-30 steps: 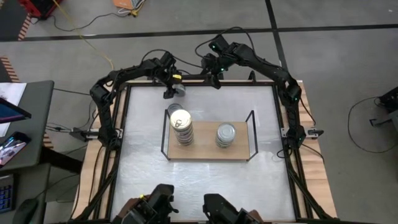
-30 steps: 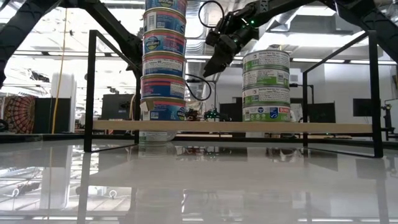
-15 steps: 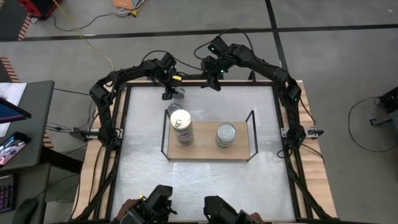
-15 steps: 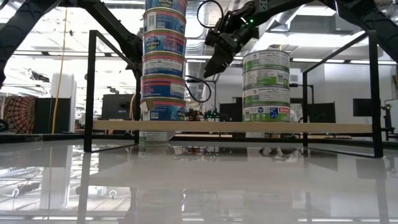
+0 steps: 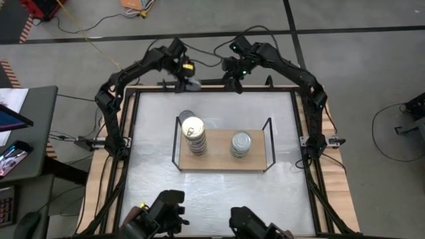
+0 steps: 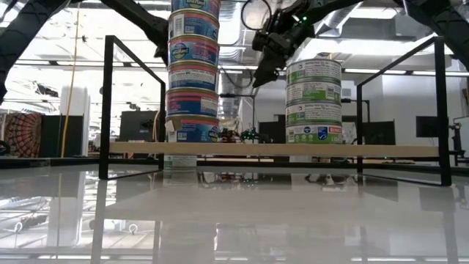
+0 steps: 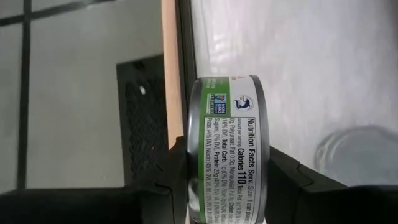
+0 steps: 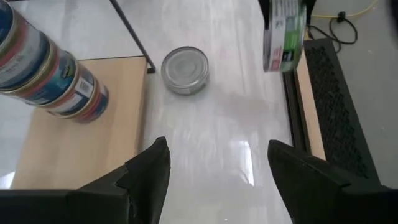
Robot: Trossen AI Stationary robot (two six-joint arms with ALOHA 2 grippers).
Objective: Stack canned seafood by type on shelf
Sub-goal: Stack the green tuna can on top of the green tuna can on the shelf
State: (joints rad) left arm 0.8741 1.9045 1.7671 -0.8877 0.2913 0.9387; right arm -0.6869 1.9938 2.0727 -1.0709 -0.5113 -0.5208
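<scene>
My left gripper [image 5: 188, 82] hangs over the table's far edge, shut on a green-labelled tin [image 7: 227, 124] that also shows in the right wrist view [image 8: 284, 34]. My right gripper [image 5: 234, 78] hovers open beside it, to its right, holding nothing [image 8: 214, 168]. The wooden shelf [image 5: 222, 161] bears a tall stack of blue-labelled tins with a gold lid on top [image 5: 193, 128] and a shorter stack of green-labelled tins with a silver lid [image 5: 241, 142]. One silver-lidded tin [image 8: 185, 70] stands flat on the table just behind the shelf's left end. My left gripper pinches the green-labelled tin between its two fingers [image 7: 171, 180], one on each flat face, so the label wall [image 7: 227, 155] faces the wrist camera. The tin stands on edge in the hold, lifted clear above the table's far edge.
Thin black wire frames [image 5: 268, 143] rise at the shelf's two short ends. The blue stack [image 6: 192, 81] reaches above the low view's top; the green stack [image 6: 314, 103] is lower. White tabletop [image 5: 219, 192] lies open in front of the shelf.
My left gripper has risen and drawn back toward the table's far edge, carrying the green-labelled tin with it. My right gripper has shifted a little to the right and upward, staying open. The stacks and the lone tin have kept still.
</scene>
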